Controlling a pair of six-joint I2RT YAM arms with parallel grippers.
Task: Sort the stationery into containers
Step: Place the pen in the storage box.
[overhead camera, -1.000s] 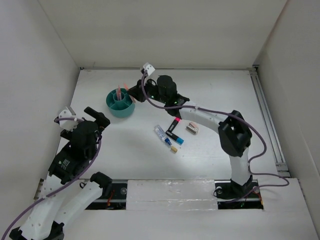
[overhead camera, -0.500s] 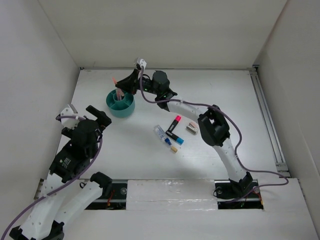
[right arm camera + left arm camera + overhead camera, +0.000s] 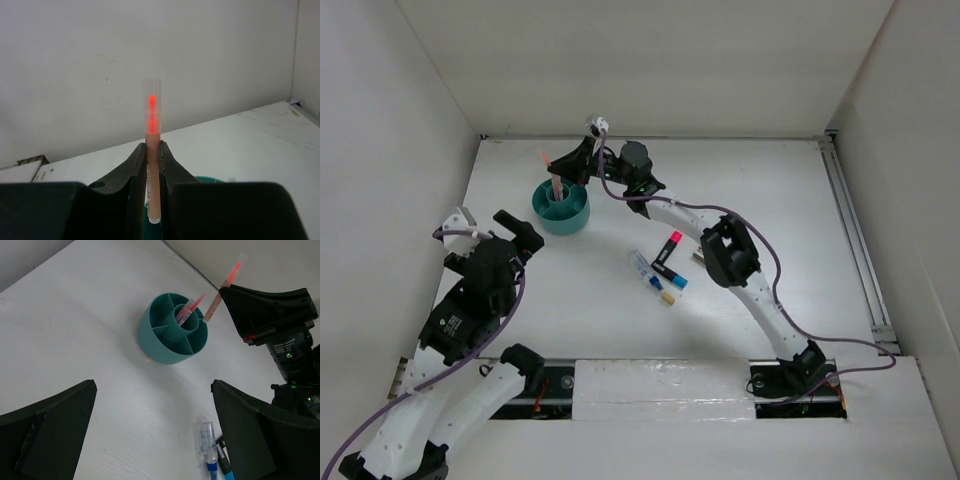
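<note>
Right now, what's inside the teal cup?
In the teal cup, one pink pen stands in the centre tube. The compartments show nothing else, but walls hide some floors.

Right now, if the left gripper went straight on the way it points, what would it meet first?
Probably the right arm or the far wall, passing over the teal organiser cup; the open left gripper slants only slightly down. Depth is hard to judge.
</note>
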